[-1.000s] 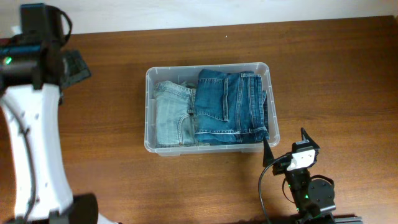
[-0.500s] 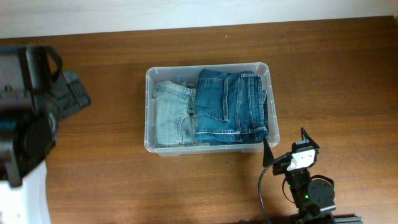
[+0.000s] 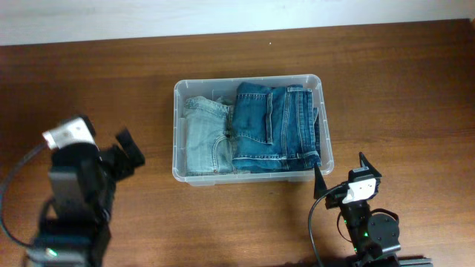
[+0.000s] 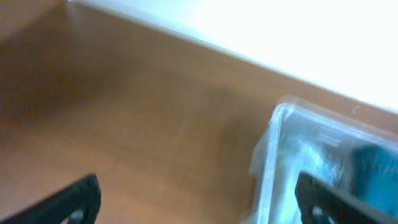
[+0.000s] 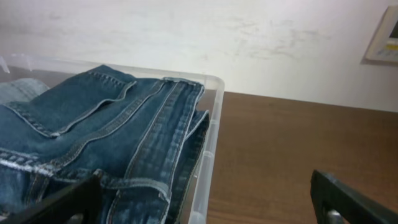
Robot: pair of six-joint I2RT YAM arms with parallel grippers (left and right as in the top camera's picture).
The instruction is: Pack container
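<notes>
The container, a clear plastic bin, stands in the middle of the table. Inside it lie folded light blue jeans on the left and folded dark blue jeans on the right. My left gripper is open and empty, low at the near left, a short way from the bin's left wall. Its blurred wrist view shows the container's corner between the fingertips. My right gripper is open and empty just off the bin's near right corner, facing the container rim and dark jeans.
Bare brown wood table surrounds the bin. A pale wall runs behind the table's far edge. The right arm's base sits at the near edge.
The left arm swung down from the far left corner to the near left of the table and now points toward the far edge, left of the bin. The right arm and the jeans have not moved.
</notes>
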